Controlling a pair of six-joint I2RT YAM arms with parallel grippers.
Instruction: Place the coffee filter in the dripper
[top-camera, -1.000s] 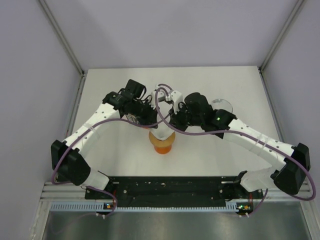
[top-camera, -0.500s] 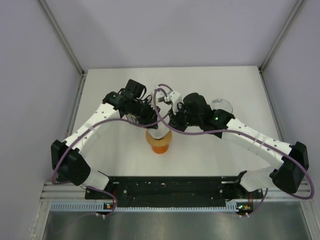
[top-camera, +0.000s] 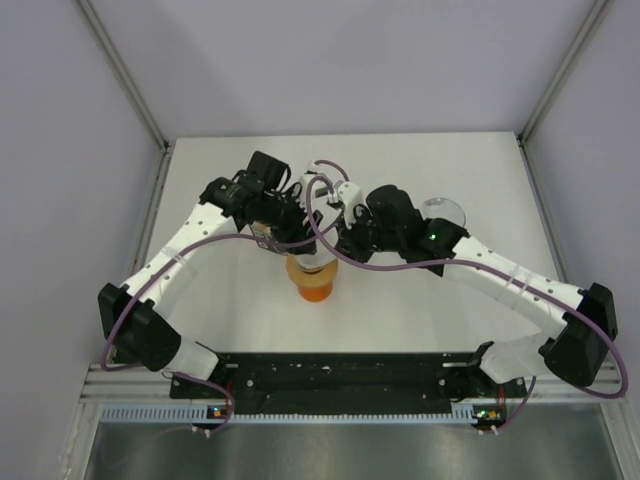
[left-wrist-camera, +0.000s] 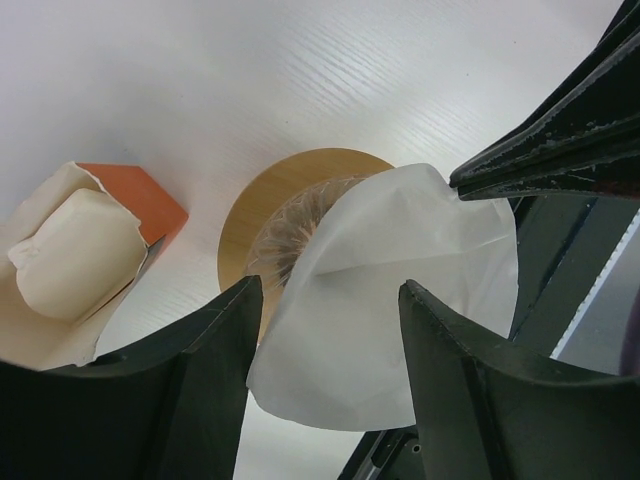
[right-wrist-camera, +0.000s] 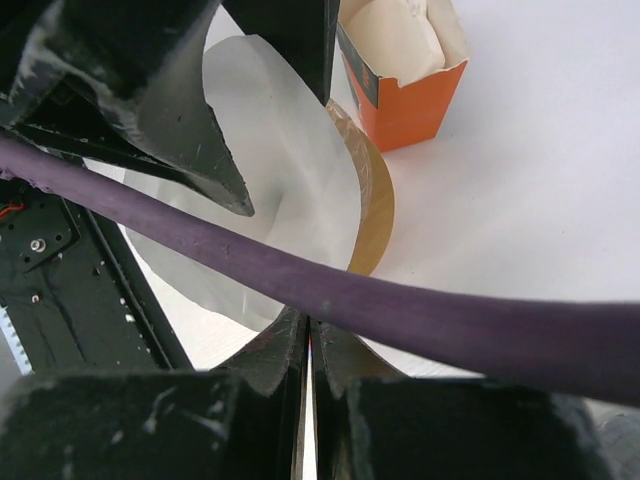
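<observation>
The dripper (top-camera: 312, 284) is an orange vessel with a tan ring rim (left-wrist-camera: 243, 225), standing mid-table. The coffee filter (left-wrist-camera: 400, 280), a white paper cone, leans tilted into its mouth and also shows in the right wrist view (right-wrist-camera: 285, 165). My left gripper (left-wrist-camera: 330, 290) is open, its fingers standing either side of the filter without touching it. My right gripper (right-wrist-camera: 308, 322) is shut on the filter's edge. In the left wrist view its dark fingertips (left-wrist-camera: 520, 165) meet the paper at the upper right. Both grippers crowd over the dripper in the top view.
A small orange carton (left-wrist-camera: 140, 200) holding cream paper (left-wrist-camera: 75, 255) sits just behind the dripper. A purple cable (right-wrist-camera: 420, 315) crosses the right wrist view. A clear dome (top-camera: 443, 210) stands at the right behind the right arm. Walls close in the table.
My left gripper has opened and let go of the filter. The dripper with the filter has shifted slightly left.
</observation>
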